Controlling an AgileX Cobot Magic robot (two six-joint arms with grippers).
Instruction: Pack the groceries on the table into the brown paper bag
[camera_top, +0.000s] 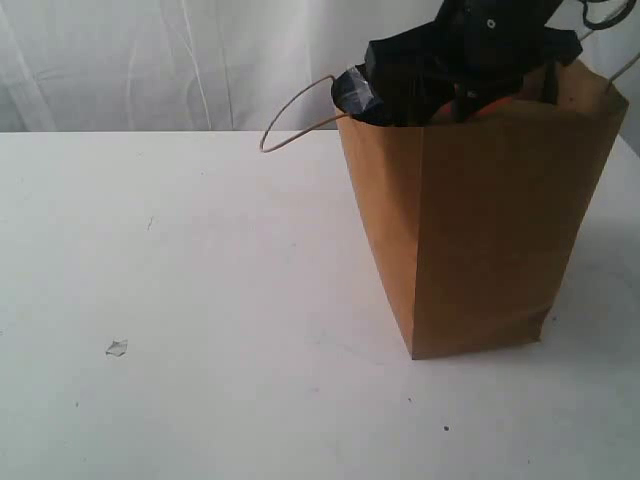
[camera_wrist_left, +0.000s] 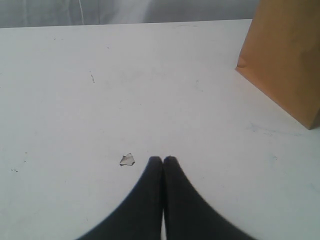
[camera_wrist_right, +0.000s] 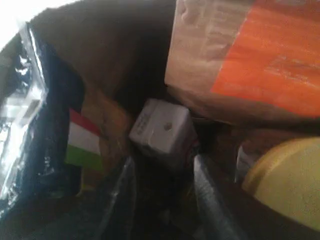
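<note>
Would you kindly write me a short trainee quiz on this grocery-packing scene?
1. True or false: the left end effector is shut, holding nothing.
2. Which sits inside the brown paper bag, next to the brown pouch with orange label? A) small white carton B) green apple C) spoon
3. What lies on the table near the left end effector's tips?
Key: 1 true; 2 A; 3 a small pale scrap.
</note>
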